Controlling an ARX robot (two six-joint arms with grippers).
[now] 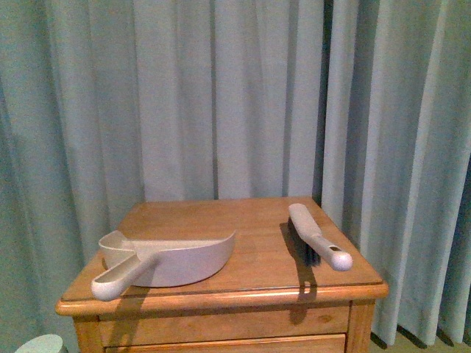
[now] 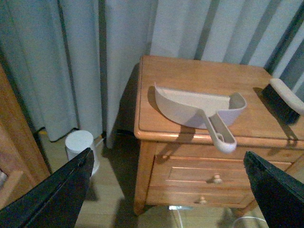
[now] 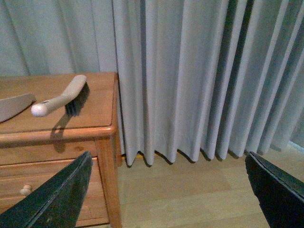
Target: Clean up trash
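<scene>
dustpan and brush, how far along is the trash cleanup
Nothing looks done: the dustpan and brush lie untouched on the wooden cabinet, the pan empty. Nothing is in hand; the left claw and right claw are open and empty. Everything is left, and no trash shows in any view.

My left tool [image 2: 167, 153] hangs with its dark jaws spread wide, gripping nothing. My right tool [image 3: 167, 154] looks equally wide apart, though only the jaw edges show.

Grey curtains [image 1: 221, 95], wooden nightstand [image 1: 250, 228], wood floor [image 3: 190, 190].
</scene>
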